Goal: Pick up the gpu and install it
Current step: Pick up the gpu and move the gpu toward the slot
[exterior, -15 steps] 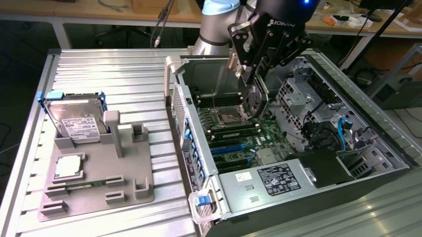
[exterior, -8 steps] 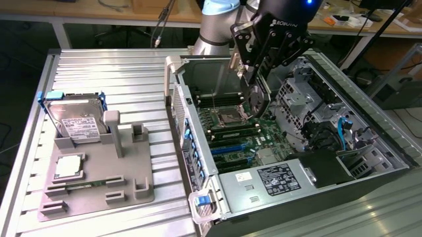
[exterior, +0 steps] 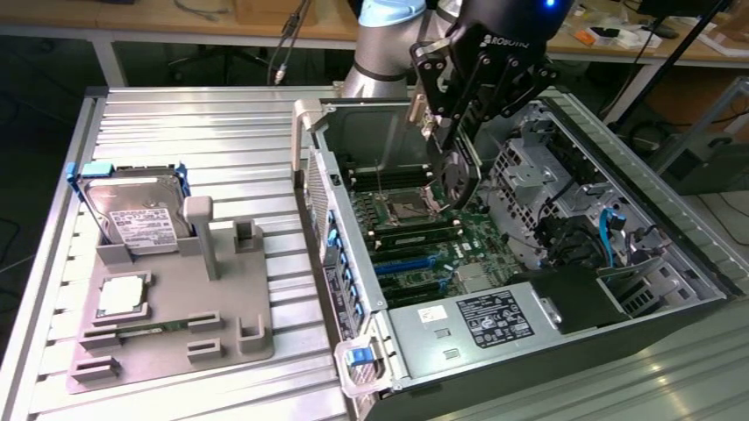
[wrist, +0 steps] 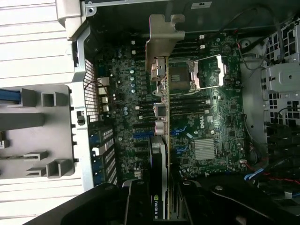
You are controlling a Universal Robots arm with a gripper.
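- Exterior view's left: hard drive upright in grey fixture, well apart from work.
- Middle: open computer case, motherboard exposed on its floor.
- Gpu hangs on edge inside case, above motherboard, not seated in any slot.
- Gripper clamped on gpu; fingers press its two flat faces, metal bracket at end away from them.
- Judgement: card light and stiff but fragile. Grip flat faces or edges, keep off connector strip. Thin card could tilt in grasp.
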